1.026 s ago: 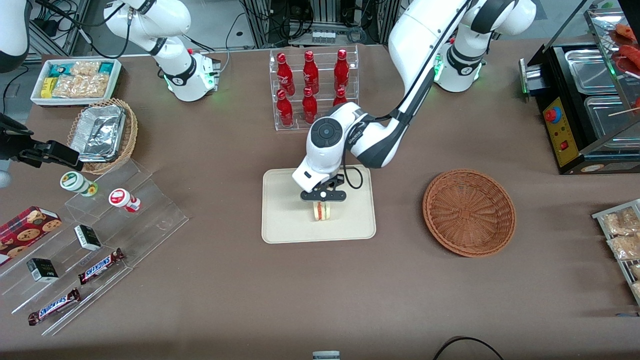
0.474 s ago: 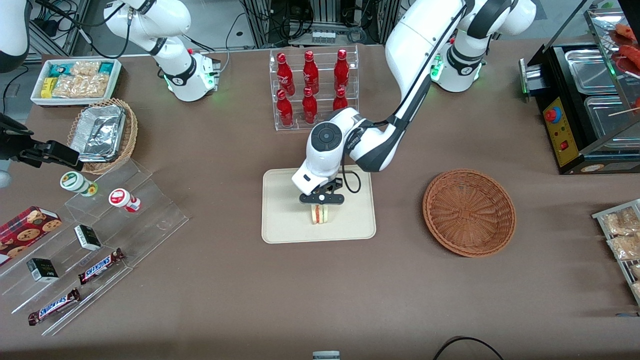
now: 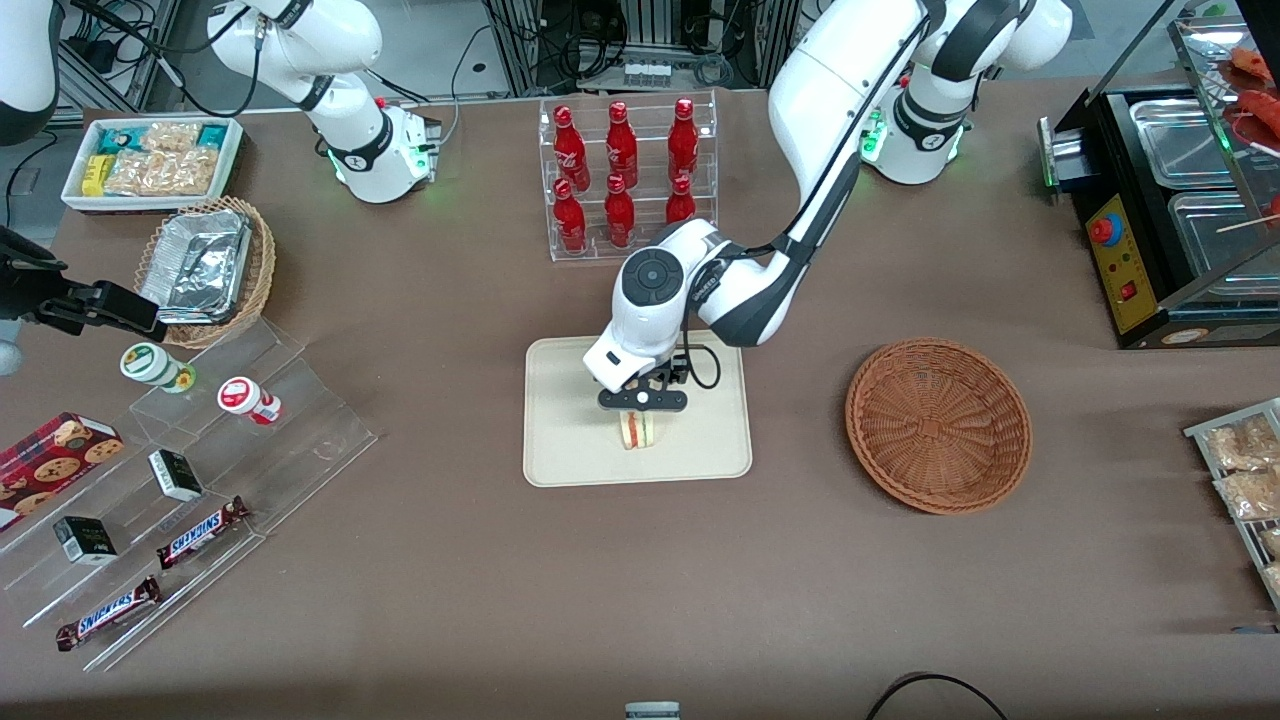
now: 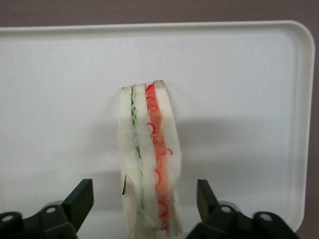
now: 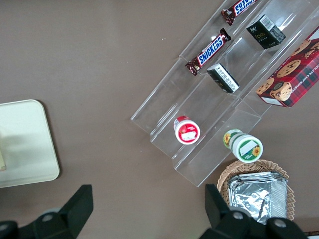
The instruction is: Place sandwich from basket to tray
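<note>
Front view over the past second: I see the gripper (image 3: 642,402) has eased lower and slightly away from the camera, and the sandwich (image 3: 637,429) now stands on its edge on the tray (image 3: 560,440), with the basket (image 3: 938,424) empty. I judge the placing all but done, only the retreat left. In the wrist view the fingers (image 4: 79,201) are spread wide, clear of the sandwich (image 4: 149,164) on both sides; it stands midway between them, untouched.
</note>
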Action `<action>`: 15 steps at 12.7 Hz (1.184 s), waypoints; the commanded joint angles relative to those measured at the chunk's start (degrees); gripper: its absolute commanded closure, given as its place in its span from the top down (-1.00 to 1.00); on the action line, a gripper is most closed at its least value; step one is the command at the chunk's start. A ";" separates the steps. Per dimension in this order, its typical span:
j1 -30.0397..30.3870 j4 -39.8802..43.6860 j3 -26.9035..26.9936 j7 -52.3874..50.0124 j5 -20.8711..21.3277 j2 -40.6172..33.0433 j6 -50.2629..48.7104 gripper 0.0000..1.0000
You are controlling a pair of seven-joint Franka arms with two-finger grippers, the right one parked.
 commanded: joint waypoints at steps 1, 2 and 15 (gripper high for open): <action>-0.65 0.69 0.89 -0.68 0.08 -2.99 -0.71 0.99; -0.39 0.78 0.98 -0.77 -0.01 -4.23 -1.32 0.99; 20.69 -0.19 1.33 5.01 0.69 -27.69 -29.00 0.99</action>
